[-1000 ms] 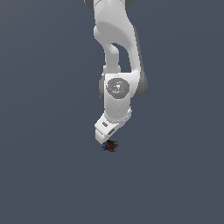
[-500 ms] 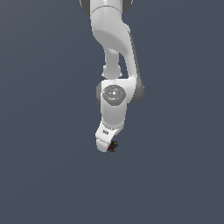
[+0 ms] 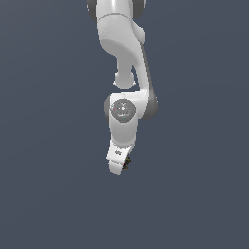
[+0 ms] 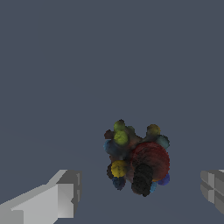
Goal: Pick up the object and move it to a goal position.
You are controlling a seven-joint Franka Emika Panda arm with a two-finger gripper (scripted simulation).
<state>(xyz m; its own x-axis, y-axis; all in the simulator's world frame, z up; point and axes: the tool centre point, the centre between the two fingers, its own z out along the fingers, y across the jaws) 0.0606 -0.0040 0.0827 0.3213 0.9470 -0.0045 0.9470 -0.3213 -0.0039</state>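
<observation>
- Between the spread fingers of the white parallel gripper (image 4: pixel 140 194), touching neither, lies the small dark knobbly lump speckled red, yellow, green and blue (image 4: pixel 136 159).
- Risk: the irregular lump sits off-centre; uneven contact may roll it.
- Risk: premature closure pinches only a protruding knob.

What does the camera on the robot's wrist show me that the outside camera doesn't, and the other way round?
Only the wrist view shows the object clearly: a dark lump speckled red, yellow, green and blue, lying between two spread fingertips, untouched. Only the exterior view shows the whole white arm reaching down, its gripper hiding most of the lump. Both share the plain grey floor.
</observation>
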